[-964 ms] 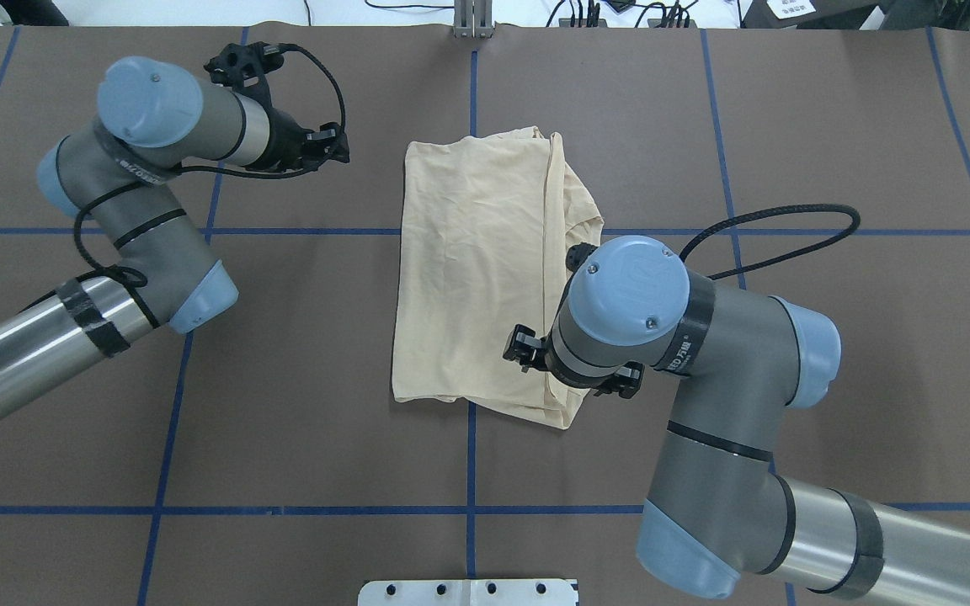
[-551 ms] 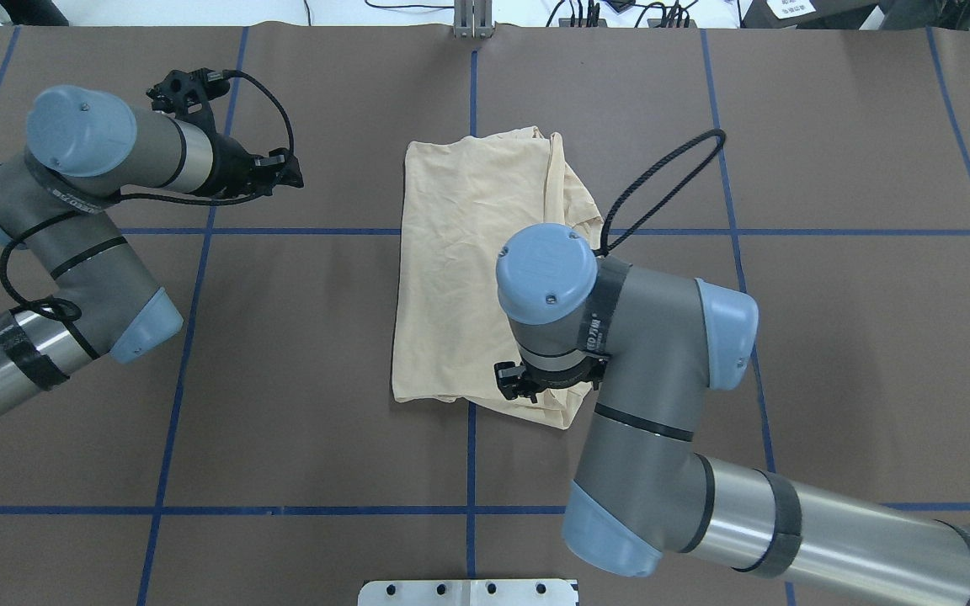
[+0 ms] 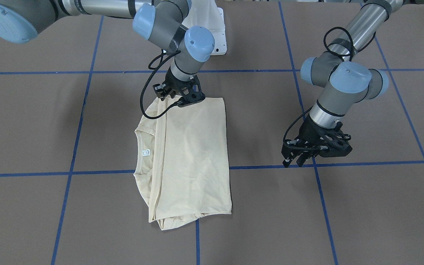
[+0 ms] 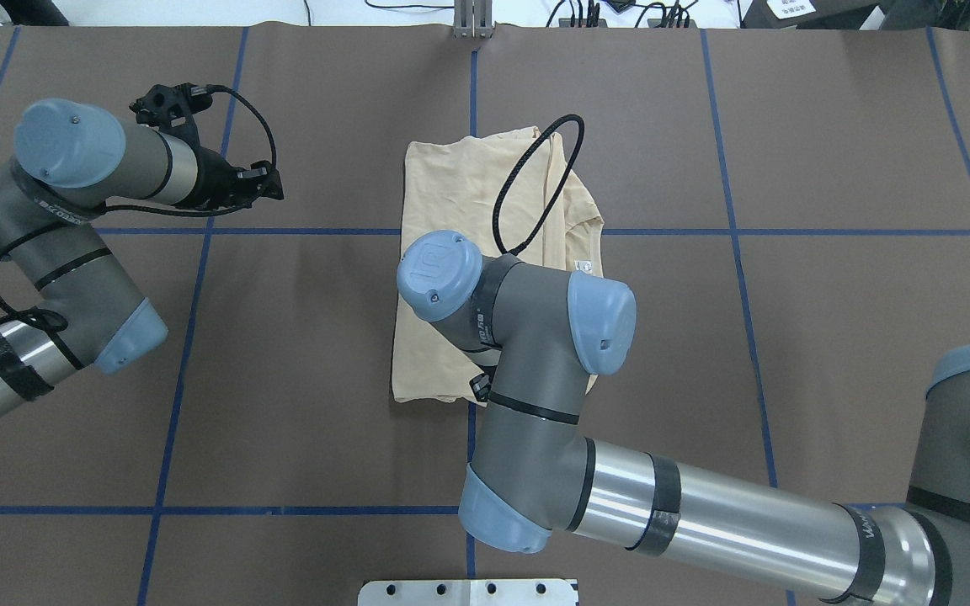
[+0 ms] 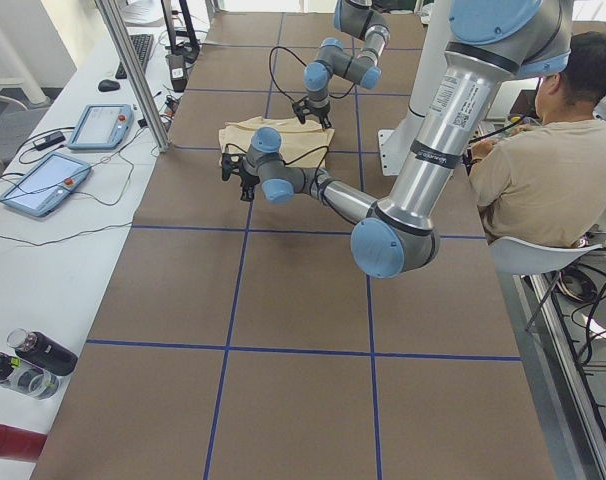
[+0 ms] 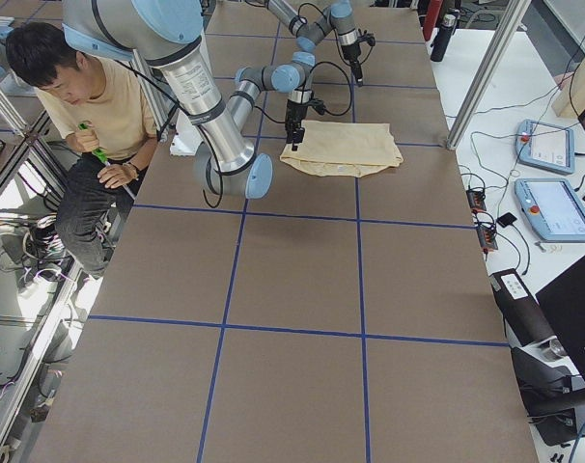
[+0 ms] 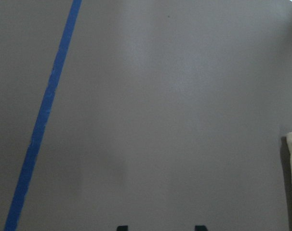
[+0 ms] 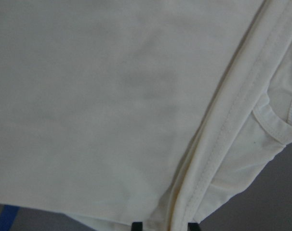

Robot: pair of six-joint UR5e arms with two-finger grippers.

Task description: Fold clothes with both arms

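Cream-yellow and thin, the shirt (image 3: 193, 154) lies flat near the middle of the table (image 3: 50, 129), folded into a long strip. Its neck label (image 3: 146, 151) peeks out on my right side. My right gripper (image 3: 182, 102) is down at the end of the shirt closest to my edge of the table. Its fingers are apart, with the stitched hem (image 8: 223, 130) between them, so it is not pinching anything yet. My left gripper (image 3: 294, 161) is about half open too and holds nothing. It hangs over bare table, well apart from the shirt, on my left.

I think the job now is to grab this end and fold it over to the far end. To do it well, I should pinch all the layers, not just the top one. My left gripper should come to the other corner, so both lift together and the edge comes up straight.

My own black cable (image 4: 567, 119) loops over the shirt and could drag on it. A person (image 5: 528, 150) sits just off my edge of the table. Screens (image 5: 38, 182) and bottles (image 5: 28, 365) sit on a side bench (image 5: 43, 280), out of the way.
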